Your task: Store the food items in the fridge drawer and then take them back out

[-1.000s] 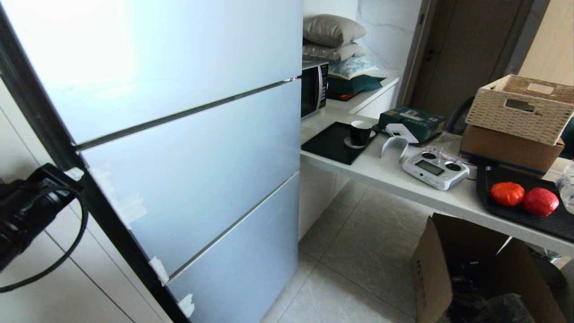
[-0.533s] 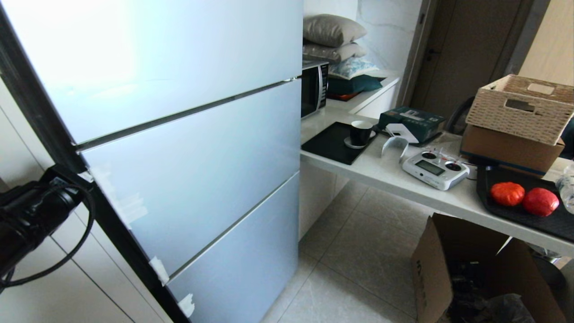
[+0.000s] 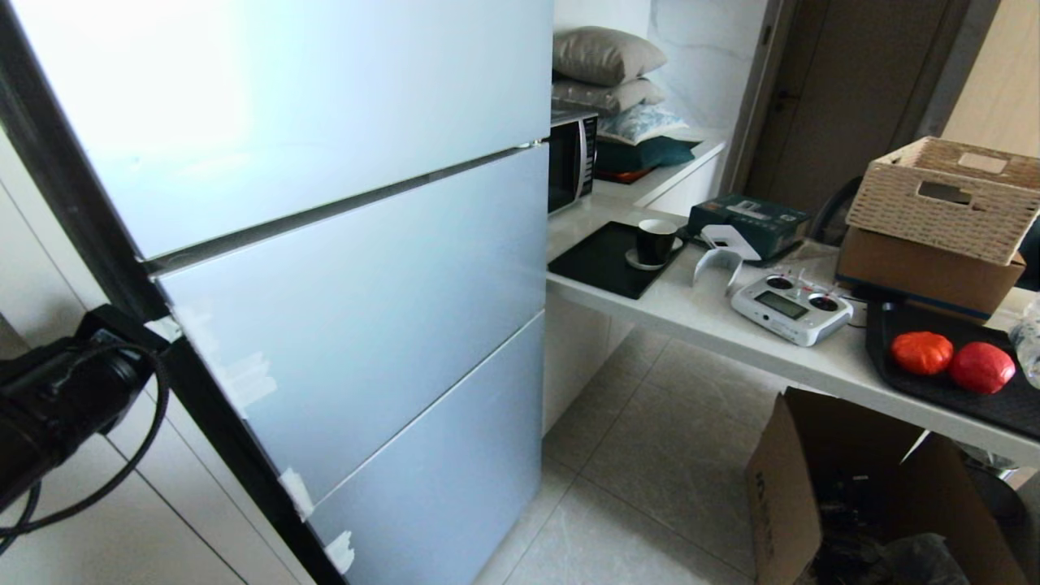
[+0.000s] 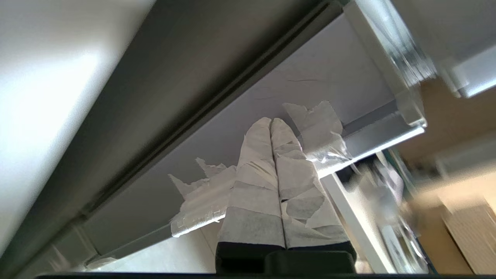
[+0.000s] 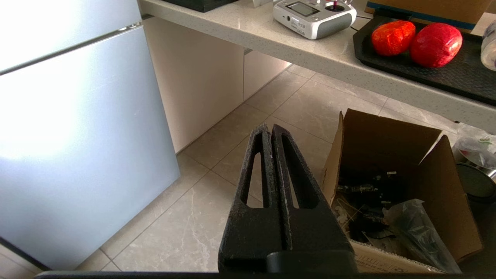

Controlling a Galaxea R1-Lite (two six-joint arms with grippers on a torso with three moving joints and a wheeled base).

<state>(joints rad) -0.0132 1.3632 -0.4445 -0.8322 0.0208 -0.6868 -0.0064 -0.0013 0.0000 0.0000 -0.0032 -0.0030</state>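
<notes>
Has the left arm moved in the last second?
Yes. In the head view the left arm has shifted right, closing up against the fridge's black side edge.

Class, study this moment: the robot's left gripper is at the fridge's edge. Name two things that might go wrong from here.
1. The left gripper, shut and tape-wrapped, presses at the fridge door edge beside torn tape; it may slip without opening anything.
2. The food items sit on the black tray near the counter's rim, above an open cardboard box; a clumsy grasp might knock them in.
</notes>
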